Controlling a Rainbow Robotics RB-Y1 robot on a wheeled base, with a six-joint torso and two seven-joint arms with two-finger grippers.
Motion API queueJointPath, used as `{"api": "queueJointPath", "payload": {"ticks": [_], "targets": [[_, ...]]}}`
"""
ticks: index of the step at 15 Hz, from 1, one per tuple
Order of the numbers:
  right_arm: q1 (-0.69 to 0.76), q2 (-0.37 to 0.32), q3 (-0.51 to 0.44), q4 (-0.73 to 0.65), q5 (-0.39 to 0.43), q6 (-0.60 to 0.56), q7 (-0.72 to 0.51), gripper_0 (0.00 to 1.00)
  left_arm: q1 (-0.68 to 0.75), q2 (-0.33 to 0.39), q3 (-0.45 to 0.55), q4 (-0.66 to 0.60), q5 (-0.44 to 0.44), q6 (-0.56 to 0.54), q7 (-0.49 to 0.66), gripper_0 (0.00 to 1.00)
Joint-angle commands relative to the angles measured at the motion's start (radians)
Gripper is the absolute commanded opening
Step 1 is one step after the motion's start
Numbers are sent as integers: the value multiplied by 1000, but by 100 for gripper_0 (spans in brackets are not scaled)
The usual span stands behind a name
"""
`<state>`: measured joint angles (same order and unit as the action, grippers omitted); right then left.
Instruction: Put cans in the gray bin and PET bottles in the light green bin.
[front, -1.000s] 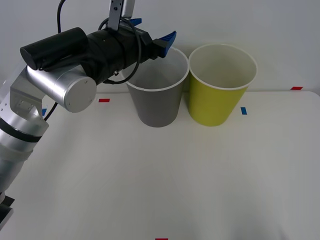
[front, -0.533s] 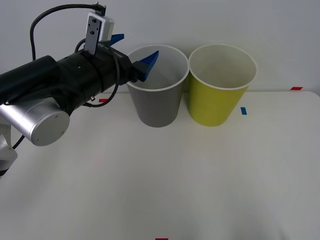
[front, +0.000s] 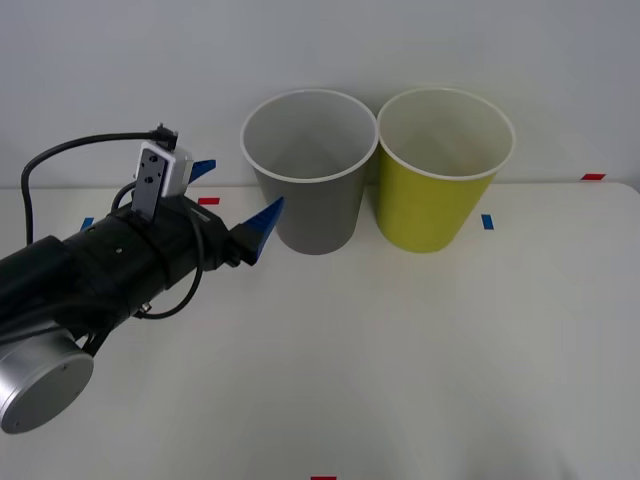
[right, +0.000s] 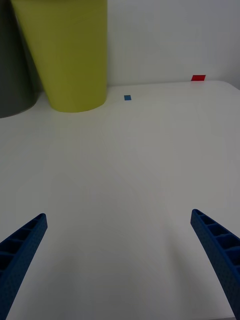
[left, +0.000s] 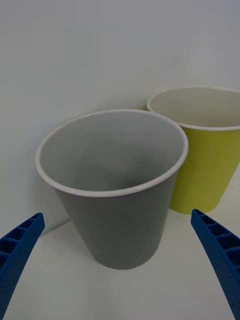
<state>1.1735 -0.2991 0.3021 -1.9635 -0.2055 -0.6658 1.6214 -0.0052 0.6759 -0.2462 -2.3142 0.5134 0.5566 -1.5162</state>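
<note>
We record a tall round tapered gray plastic bin (front: 309, 170) with a white rim and pale inside, standing upright toward the far side of the white tabletop (front: 400, 360); we take it as our landmark. In the left wrist view the same gray bin (left: 116, 200) faces the camera with its mouth open to us, and we cannot tell whether anything lies at its bottom.

Just to the right of the gray bin, rims nearly touching, we list a tall round tapered yellow-green plastic bin (front: 440, 170) of the same shape, also with white rim and pale inside. It appears again in the left wrist view (left: 210, 160) and in the right wrist view (right: 70, 55).

Left end effector (front: 232, 202): we place it left of the gray bin and a little nearer to us, just short of its wall, at about rim height, on a dark arm reaching in from the lower left. Its blue ribbed fingers (left: 20, 250) stand wide apart, with nothing between them.

Right end effector (right: 120, 265): we see it low over bare tabletop, well apart from the gray bin on the yellow-green bin's side. Its blue ribbed fingers (right: 217, 250) are likewise spread and empty.

Small tape marks: red (front: 208, 201) left of the gray bin, blue (front: 487, 221) and red (front: 593, 177) to the right, beyond the yellow-green bin.
</note>
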Motion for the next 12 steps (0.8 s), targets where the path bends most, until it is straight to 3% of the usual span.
{"api": "queueJointPath", "payload": {"ticks": [1, 6, 12], "targets": [[0, 0, 0, 0, 0, 0, 0, 100, 134, 5, 2, -74, -42, 0, -1, 100], [0, 0, 0, 0, 0, 0, 0, 100, 289, -10, 15, -103, -64, -27, 4, 100], [0, 0, 0, 0, 0, 0, 0, 100, 413, -164, 28, -100, -90, -75, -21, 100]]}}
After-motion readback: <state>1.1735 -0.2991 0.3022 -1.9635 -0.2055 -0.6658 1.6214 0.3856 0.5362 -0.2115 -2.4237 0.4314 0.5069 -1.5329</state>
